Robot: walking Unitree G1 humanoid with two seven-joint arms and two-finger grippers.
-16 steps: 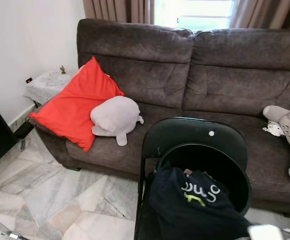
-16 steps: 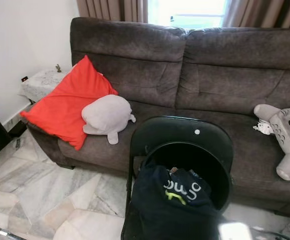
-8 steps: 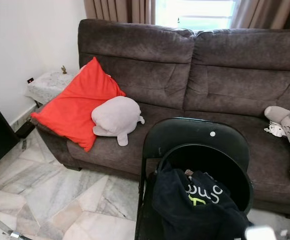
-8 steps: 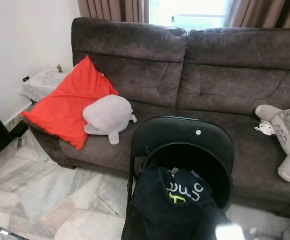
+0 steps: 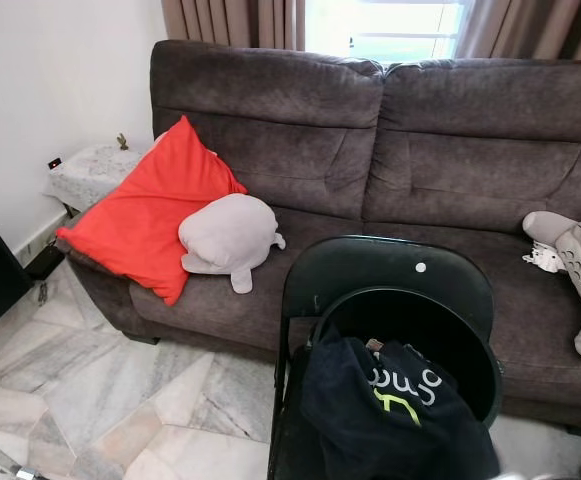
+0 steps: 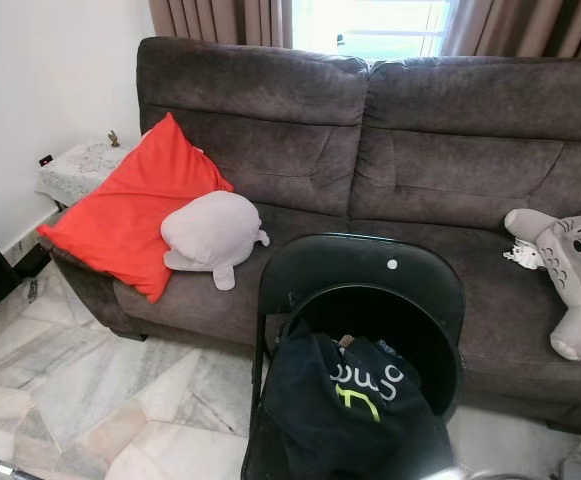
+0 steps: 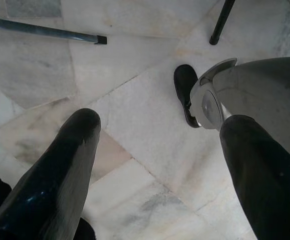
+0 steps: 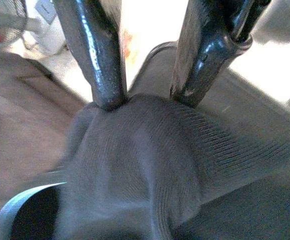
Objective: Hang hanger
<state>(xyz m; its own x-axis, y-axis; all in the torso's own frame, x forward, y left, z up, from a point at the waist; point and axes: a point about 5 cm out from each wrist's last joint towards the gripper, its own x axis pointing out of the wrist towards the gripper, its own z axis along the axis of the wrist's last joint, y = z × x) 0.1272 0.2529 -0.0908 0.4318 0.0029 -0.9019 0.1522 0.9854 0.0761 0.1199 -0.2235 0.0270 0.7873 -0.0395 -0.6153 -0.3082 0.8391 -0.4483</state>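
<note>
Two seats fill the room ahead: a brown sofa [image 5: 450,180] by the wall and, just before it, a black folding chair [image 5: 390,270] on the marble floor [image 5: 90,380]. Open floor lies to our left of the chair. A dark garment [image 5: 390,410] is heaped on the chair. Right gripper [image 8: 145,102] fingers are clenched into its fabric. Left gripper [image 7: 159,130] hangs over the floor, fingers spread. We cannot tell the hanger's place or axis.

Bright window [image 5: 385,25] glare, R wrist view maybe blurred
</note>
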